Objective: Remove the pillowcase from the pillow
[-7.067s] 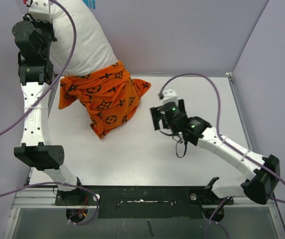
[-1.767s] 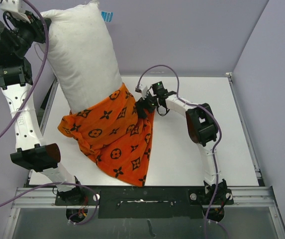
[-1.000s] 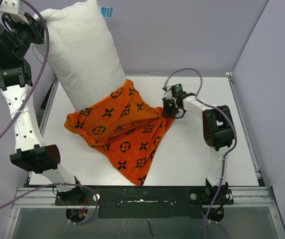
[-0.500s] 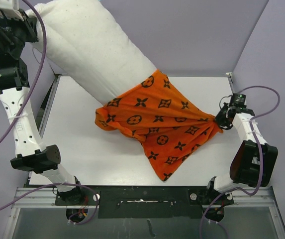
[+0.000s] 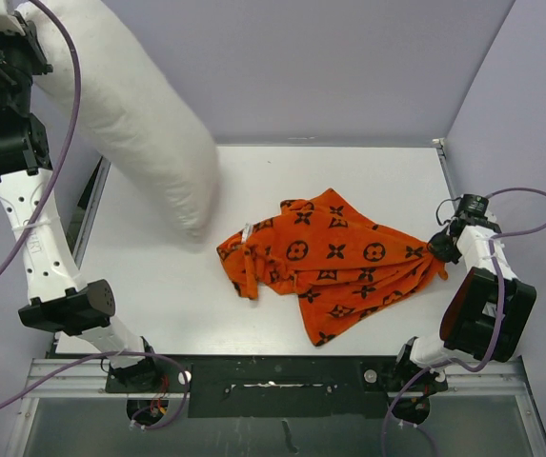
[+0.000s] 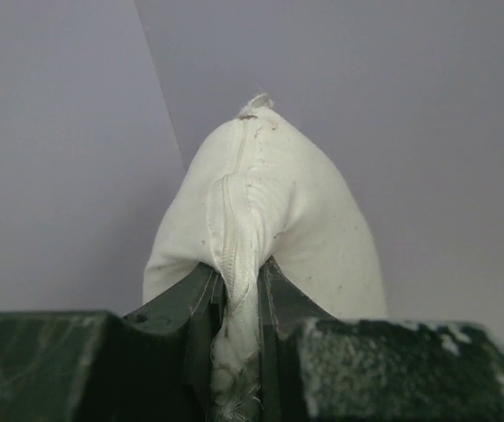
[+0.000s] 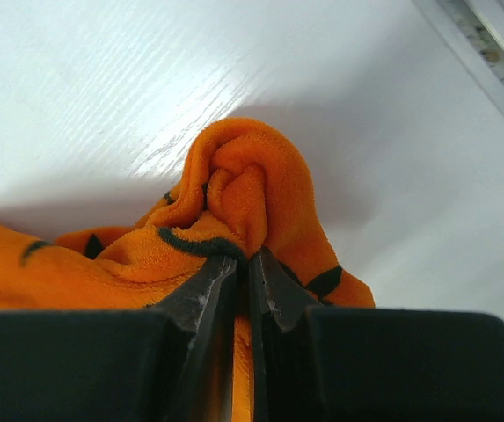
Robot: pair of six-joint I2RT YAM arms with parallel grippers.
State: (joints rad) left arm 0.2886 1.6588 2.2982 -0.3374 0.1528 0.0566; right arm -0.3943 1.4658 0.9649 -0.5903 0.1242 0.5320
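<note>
The pillowcase (image 5: 334,262) lay crumpled on the table (image 5: 330,176) (the pillow (image 5: 130,114) hung outside it, its lower end close by), its end pinched tight by the right gripper (image 7: 244,268). The left gripper (image 6: 241,281) clamped the pillow's edge.

The pillowcase (image 5: 334,255) is bright orange and carries a black print of four-petal flowers, stars and circles. The pillow (image 5: 130,105) is plain off-white. The table (image 5: 282,181) is white with a light gloss, and the walls (image 5: 349,67) are pale lilac-grey. The arms (image 5: 39,238) are white with black joints; their cables (image 5: 70,86) are purple. The left gripper (image 6: 241,281) has dark green fingers (image 6: 177,303), the right gripper (image 7: 243,268) black ones.
</note>
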